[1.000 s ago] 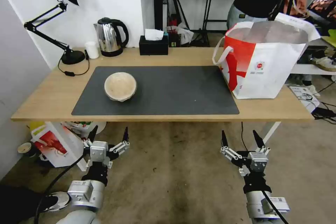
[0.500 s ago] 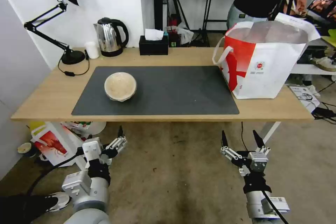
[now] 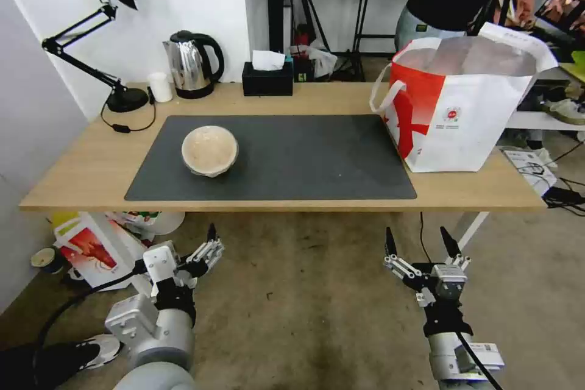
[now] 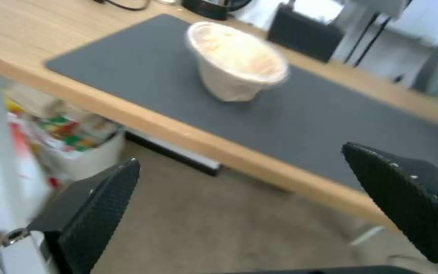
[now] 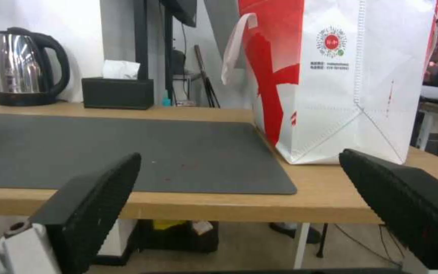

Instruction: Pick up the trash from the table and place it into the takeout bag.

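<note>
takeout bag [image 5: 361, 87] top cut off, beige bowl [image 4: 237, 62] blurred

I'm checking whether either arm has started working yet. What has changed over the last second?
Only the left gripper moved: open and empty in front of the table's front edge, it has turned and swung slightly toward the beige bowl. Nothing was grasped or released. The right gripper stays open and parked; the bowl, the mat and the takeout bag are unmoved.
</note>
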